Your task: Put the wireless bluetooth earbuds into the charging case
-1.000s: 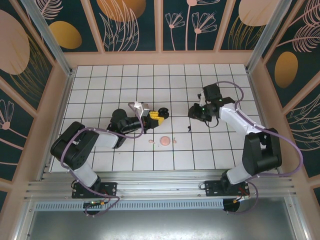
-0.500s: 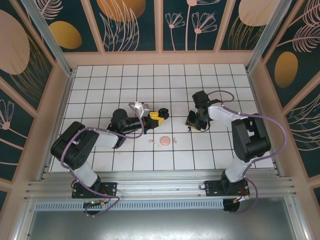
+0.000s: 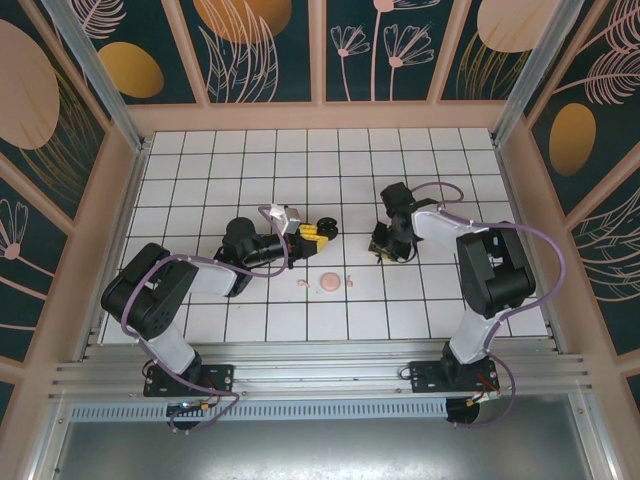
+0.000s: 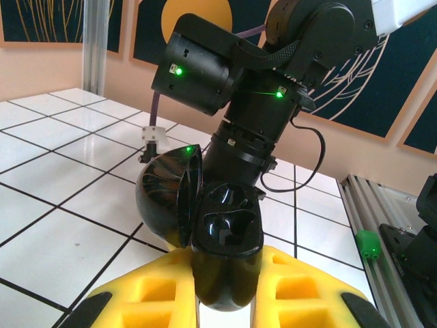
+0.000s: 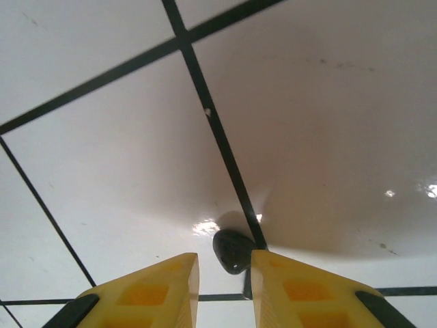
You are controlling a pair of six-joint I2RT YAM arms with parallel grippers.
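- Top external, leftmost: left arm (image 3: 165, 290) reaches in from the robot's left of the black charging case (image 3: 326, 226). The left gripper (image 3: 312, 231) is clenched on that case.
- Left wrist: yellow fingers (image 4: 300, 287) clamp the case body from both sides. The lid (image 4: 167, 205) is swung open to picture-left, and the cavity faces up toward the camera. The inside is glossy black, so I can't tell whether a bud is already seated.
- Toward the arm bases from the case, a pink round case (image 3: 330, 283) sits on the tile table (image 3: 200, 170), well apart from either tool. One pale pink earbud (image 3: 303, 285) lies just beside it on the robot's left. A second speck on its other side is too small to call.
- To the robot's right of the case, the right gripper (image 3: 383, 248) points down at the tiles, near the case but not touching it.
- Right wrist: the black earbud (image 5: 233, 251) lies on the tile at a grid line, right in the mouth of the jaws.
  - The jaws stand apart with a narrow gap and aren't clamped.
  - Bare tile shows between the bud and the picture-left finger; on the other side the bud touches the finger or nearly does.
- Key relation:
  - The bud is dead ahead between the right tool's tips, so only the right arm can take it.
  - The open case waits to the robot's left of the bud in the other tool.
  - My read is pinch first, then carry left.
- The bud shows a rounded head with a thin stem running down toward the picture-right finger, which gives a cue to its orientation for seating.
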